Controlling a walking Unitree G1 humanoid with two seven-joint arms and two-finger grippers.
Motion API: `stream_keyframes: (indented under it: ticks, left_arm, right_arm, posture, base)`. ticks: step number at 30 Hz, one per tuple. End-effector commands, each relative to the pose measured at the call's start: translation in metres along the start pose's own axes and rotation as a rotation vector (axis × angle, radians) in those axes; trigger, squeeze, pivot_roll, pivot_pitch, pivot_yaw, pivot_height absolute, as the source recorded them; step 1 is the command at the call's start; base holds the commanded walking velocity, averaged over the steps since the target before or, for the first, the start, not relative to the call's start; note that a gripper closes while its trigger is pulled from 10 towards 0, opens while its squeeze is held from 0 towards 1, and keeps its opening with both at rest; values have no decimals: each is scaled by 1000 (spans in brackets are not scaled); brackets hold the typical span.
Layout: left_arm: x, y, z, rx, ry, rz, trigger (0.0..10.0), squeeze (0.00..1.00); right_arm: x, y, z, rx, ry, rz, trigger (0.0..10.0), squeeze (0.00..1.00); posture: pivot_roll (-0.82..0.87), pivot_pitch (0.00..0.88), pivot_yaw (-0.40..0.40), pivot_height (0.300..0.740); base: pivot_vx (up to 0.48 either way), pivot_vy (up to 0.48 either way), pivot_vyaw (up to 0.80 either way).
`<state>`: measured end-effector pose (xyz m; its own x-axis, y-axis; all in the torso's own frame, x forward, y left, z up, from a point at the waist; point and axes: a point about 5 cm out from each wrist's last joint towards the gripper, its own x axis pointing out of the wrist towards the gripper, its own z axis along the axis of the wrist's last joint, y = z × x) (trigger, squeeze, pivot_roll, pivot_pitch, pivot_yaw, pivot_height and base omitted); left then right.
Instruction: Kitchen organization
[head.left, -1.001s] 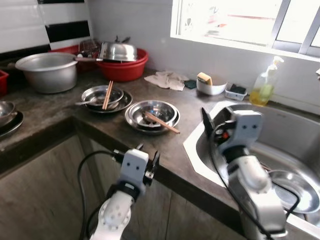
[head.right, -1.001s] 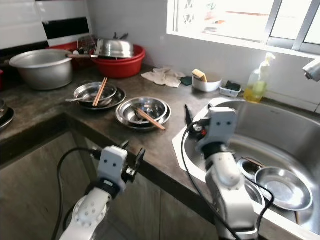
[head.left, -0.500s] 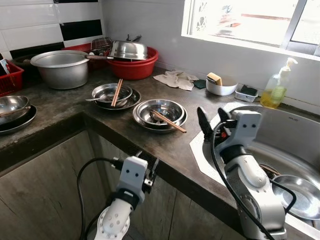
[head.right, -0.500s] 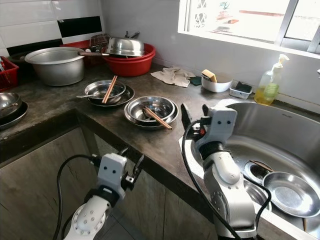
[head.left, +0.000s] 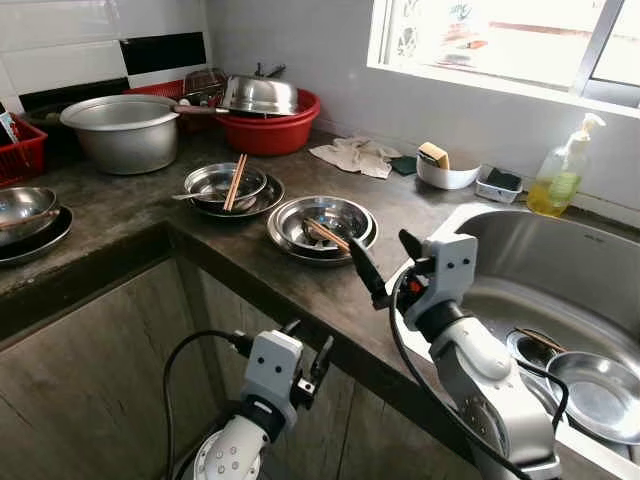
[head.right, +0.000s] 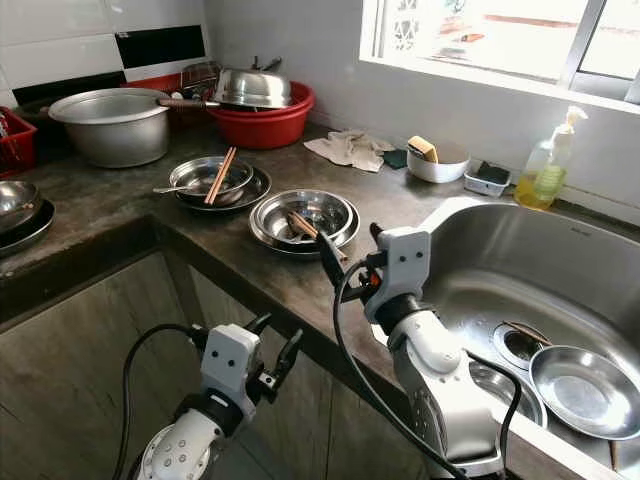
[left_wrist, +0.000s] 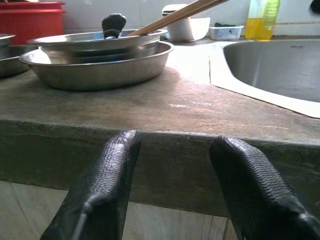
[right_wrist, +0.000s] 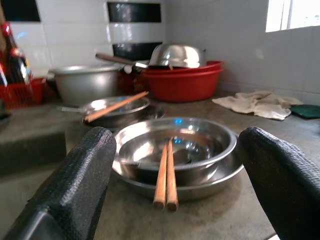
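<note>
1. The right gripper (head.left: 385, 268) hovers over the countertop (head.left: 300, 280) edge beside the sink, its two black fingers spread wide apart and holding nothing; it faces the nearest stack of steel bowls.
2. The left gripper (head.left: 307, 350) hangs lower, in front of the counter's front edge and below the top, its fingers (left_wrist: 107, 175) also parted and empty.
3. The stainless sink (head.left: 560, 270) lies just to the right of the right gripper, with a steel bowl (head.left: 597, 392) resting in its basin.
4. A large aluminium pot (head.left: 120, 130) stands far beyond the grippers to the left, against the tiled wall.
5. A red basin (head.left: 275, 130) sits beside that pot with a steel bowl (head.left: 258, 95) upside down on it.
6. The stack of steel bowls (right_wrist: 175, 155) lies straight ahead of the right gripper, close to it, with a pair of wooden chopsticks (right_wrist: 166, 172) lying across the inner bowl, the tips jutting over the rim toward the gripper.
7. A second bowl-and-plate set (head.left: 225, 188) with chopsticks (head.left: 235, 181) lies further ahead and to the left.
8. A crumpled cloth (head.left: 355, 156), a white bowl with a sponge (head.left: 445, 172) and a soap bottle (head.left: 563, 180) line the wall under the window, well beyond the right gripper.
</note>
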<state>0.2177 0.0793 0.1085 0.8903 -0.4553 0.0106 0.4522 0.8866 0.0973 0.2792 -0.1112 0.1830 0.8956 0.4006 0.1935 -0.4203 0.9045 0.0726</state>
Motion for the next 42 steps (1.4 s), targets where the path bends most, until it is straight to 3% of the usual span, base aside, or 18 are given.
stream_keyframes:
  ticks: [1, 19, 42]
  left_arm:
    - [0, -1, 4, -7, -28, -10, 10000, 0]
    - [-1, -3, 5, -11, -41, -21, 10000, 0]
    - [-1, -4, 7, -11, -49, -20, 10000, 0]
  right_arm:
    - [1, 0, -4, -10, 7, 12, 10000, 0]
    - [11, -3, -14, -39, 30, 11, 10000, 0]
    - [30, -4, -17, -9, 22, -4, 10000, 0]
  posture:
    - [9, 0, -61, 740]
    - [12, 0, -65, 740]
    - [15, 0, -70, 740]
  base:
    - [0, 0, 0]
    - [0, 0, 0]
    - [0, 0, 0]
